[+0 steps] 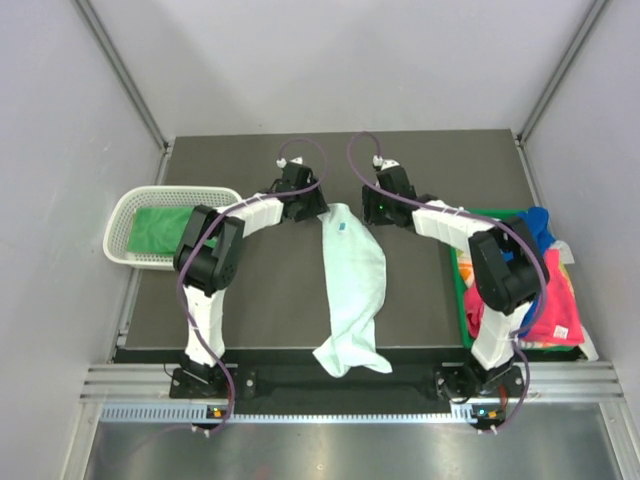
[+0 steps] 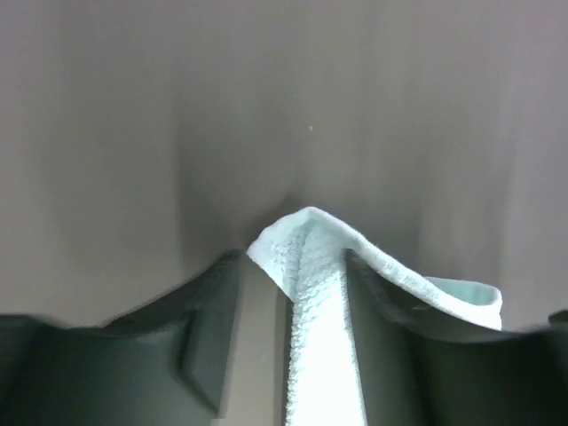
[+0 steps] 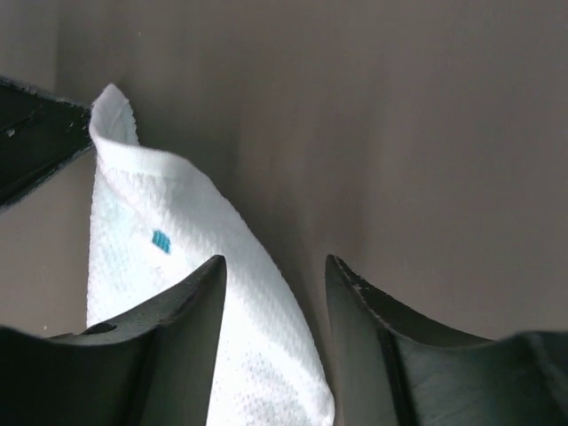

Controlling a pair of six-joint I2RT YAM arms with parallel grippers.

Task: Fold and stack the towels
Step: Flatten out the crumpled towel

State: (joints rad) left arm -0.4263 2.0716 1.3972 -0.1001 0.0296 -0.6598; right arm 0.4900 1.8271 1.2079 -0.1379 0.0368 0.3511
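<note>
Down the middle of the counter (image 1: 260, 290), the pale mint-white towel (image 1: 352, 285): runs long, far end to near end, and slumps over the front edge nearest the arm bases. Both arms in at the far end now, with the left pincer (image 2: 291, 266) right on the far-left corner and the right pincer (image 3: 275, 266) just beside the far-right edge. From the left wrist, a peaked fold of cloth between half-spread jaws, draped against the right-hand finger, with a dark gap on the other side (so around the cloth, not clamped, by the look of it). From the right wrist, wide-spread jaws with the towel's edge showing between them. Holds nothing; towel mostly to the left, slipping beneath the left finger, small teal tag (image 3: 161, 240) face up. Key relation for the coming move, as a judgement: long axis pointing back toward the bases, far edge crosswise between the two pincers, left one nearer to a grip, right one likely needing a short shift leftward before closing. Elsewhere, a green towel (image 1: 160, 228) in the white mesh basket (image 1: 118, 222) at left and a bright heap of towels (image 1: 555, 305) in the green bin (image 1: 459, 300) at right. Hard to make out: the lie of the far-right corner under the right arm, the amount hanging past the front edge, the count of cloths in that heap.
</note>
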